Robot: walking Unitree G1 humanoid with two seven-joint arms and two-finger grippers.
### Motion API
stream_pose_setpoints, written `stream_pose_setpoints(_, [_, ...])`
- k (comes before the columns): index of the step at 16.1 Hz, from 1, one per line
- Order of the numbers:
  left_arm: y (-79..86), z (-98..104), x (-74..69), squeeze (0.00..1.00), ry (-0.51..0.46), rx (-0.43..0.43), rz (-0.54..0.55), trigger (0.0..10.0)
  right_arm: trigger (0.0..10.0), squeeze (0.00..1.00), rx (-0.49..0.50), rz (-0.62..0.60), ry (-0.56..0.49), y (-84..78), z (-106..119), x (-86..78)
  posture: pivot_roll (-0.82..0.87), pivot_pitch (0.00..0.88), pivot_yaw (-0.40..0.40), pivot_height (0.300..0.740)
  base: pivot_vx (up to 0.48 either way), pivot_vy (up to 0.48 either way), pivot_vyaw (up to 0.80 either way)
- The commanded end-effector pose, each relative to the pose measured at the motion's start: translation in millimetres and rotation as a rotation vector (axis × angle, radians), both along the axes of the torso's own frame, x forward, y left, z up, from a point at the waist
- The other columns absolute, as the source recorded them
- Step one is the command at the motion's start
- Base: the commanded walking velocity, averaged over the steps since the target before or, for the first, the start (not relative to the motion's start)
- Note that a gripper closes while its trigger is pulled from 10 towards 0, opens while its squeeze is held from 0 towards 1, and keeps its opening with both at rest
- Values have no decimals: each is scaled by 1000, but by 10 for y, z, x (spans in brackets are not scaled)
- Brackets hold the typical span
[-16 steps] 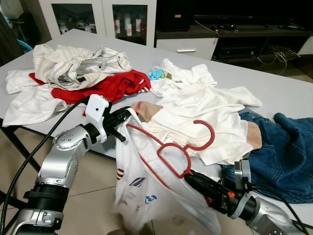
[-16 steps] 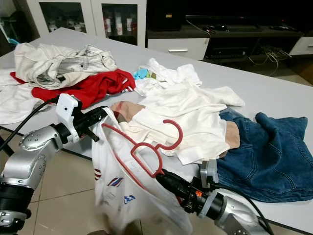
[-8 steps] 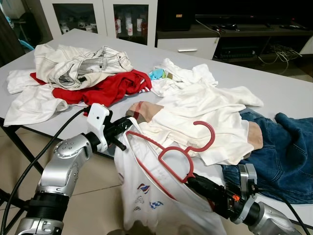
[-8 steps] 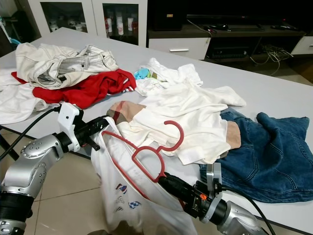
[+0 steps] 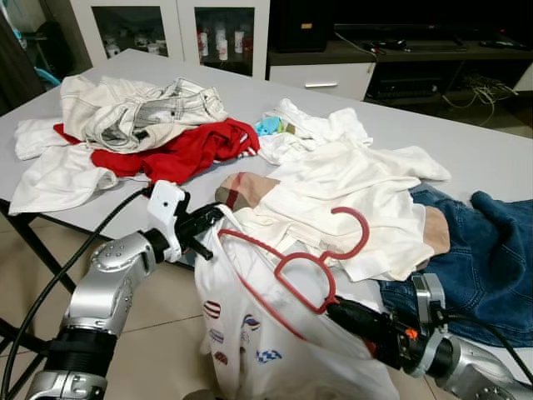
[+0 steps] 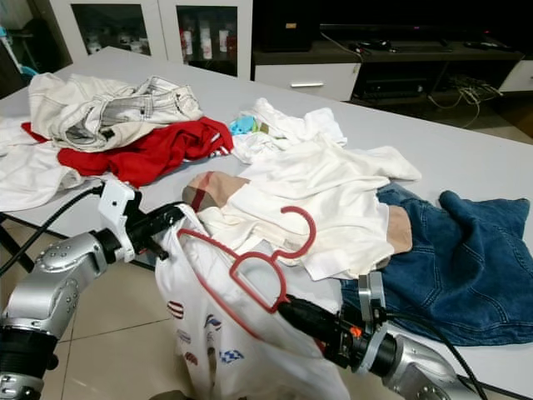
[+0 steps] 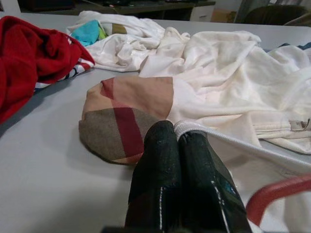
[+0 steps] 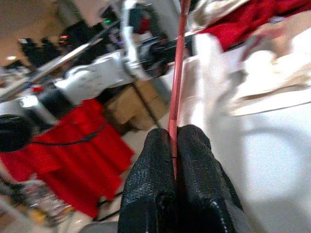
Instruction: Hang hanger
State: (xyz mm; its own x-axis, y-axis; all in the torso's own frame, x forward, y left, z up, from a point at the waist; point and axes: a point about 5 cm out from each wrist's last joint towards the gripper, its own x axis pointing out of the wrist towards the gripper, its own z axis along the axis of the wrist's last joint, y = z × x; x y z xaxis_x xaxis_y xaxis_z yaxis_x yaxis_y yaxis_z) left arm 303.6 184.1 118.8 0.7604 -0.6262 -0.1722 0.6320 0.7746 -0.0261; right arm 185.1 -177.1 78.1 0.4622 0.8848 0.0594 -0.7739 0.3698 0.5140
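Compared with a second back, the white printed T-shirt had settled: it was blurred and swinging then, and now it hung sharp and still off the near table edge with its little logos readable. The right arm had also slid a touch toward 3 o'clock, and the red hanger went with it.

The right gripper had its two black fingers pressed together on the hanger's red bar; the right wrist view showed the bar pinched right in the seam between them. The left gripper had its fingers closed on the rolled white collar edge of the shirt, which the left wrist view showed tucked against the fingertips.

The hanger sat out over the near edge of the grey table, partly inside the shirt's neck opening. Its long axis ran from about 10 o'clock, near the left gripper, down to 4 o'clock at the right gripper, with the hook curling up toward 1 o'clock over the cream garment.

My guess is that the right arm, being the one on the bar, does the carrying, and the hook pointing away from the robot is what matters for hanging it.
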Motion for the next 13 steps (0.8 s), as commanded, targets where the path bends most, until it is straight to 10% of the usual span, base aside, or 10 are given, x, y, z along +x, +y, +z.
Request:
stream_pose_setpoints(1, [38,13,-11,0,7,3,-3,0,0,0,-42,-106,-78,-110,61,143,17,0,-19,740,0,0,0])
stream_pose_setpoints(13, [-44,-11,-239,0,69,18,-200,0,0,0,57,-100,-107,-101,206,151,19,0,-23,740,0,0,0])
